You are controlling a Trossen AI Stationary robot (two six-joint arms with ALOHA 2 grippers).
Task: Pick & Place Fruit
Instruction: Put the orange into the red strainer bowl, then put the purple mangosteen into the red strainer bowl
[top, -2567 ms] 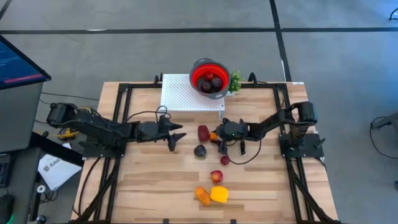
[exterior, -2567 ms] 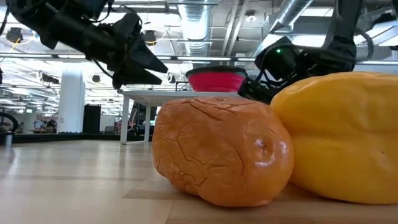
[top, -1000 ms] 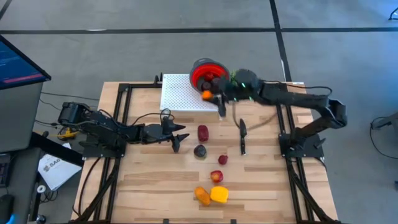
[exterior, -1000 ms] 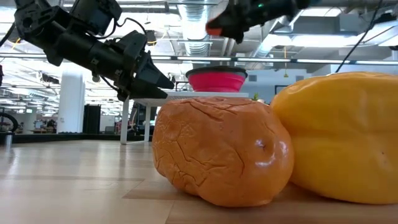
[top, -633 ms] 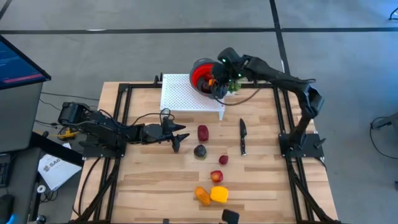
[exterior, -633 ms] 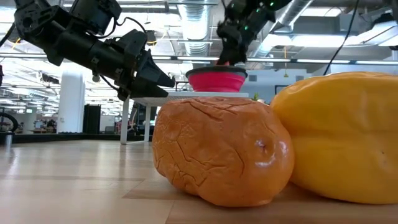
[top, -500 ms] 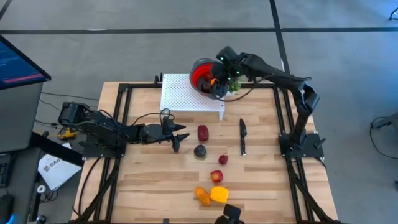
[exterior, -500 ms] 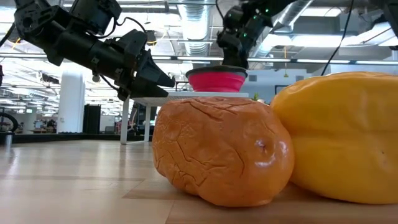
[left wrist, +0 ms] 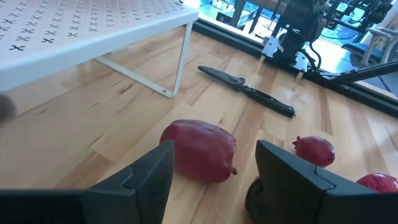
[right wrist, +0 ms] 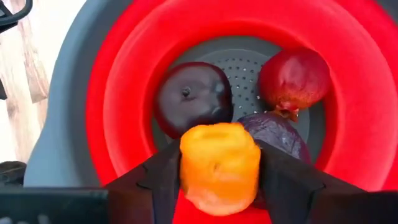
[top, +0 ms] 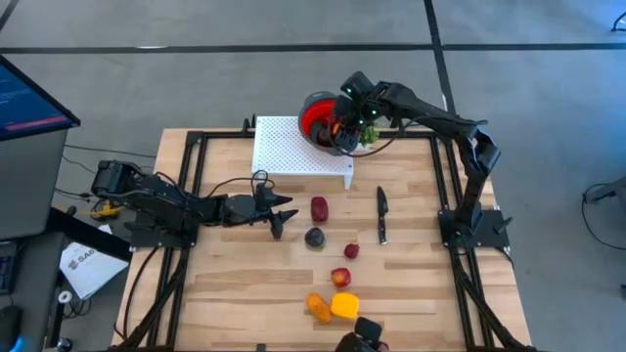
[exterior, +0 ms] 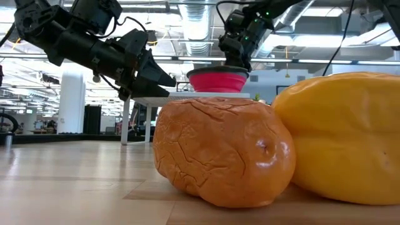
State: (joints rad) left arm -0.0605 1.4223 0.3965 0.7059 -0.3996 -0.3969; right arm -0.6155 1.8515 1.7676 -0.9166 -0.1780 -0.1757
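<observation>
My right gripper (top: 338,125) hangs over the red bowl (top: 311,114), shut on a small orange fruit (right wrist: 219,155). The bowl stands on the white rack's far right corner and holds a dark purple fruit (right wrist: 193,96), a red one (right wrist: 293,78) and another purple one (right wrist: 280,134). My left gripper (top: 280,217) is open well above the table, its fingers pointing at a maroon fruit (left wrist: 200,151) a little ahead of them. On the table lie a dark purple fruit (top: 314,237), a small maroon one (top: 351,250), a red one (top: 339,278), an orange one (top: 319,307) and a yellow one (top: 344,305). My right gripper pinches the orange fruit by its two opposite sides (right wrist: 186,168) between its two fingers. The fingers come from above, pointing down into the bowl. The fruit is lifted clear, above the fruit lying in the bowl.
A slim black knife (top: 381,215) lies on the table right of the maroon fruit. The white perforated rack (top: 293,147) stands at the far middle. Green leaves (top: 371,130) sit beside the bowl. A dark object (top: 360,335) shows at the near edge.
My right gripper has carried the orange fruit from low over the table in front of the rack toward the far edge, to above the bowl, and has stayed shut on it. A dark object has come into view at the table's near edge.
</observation>
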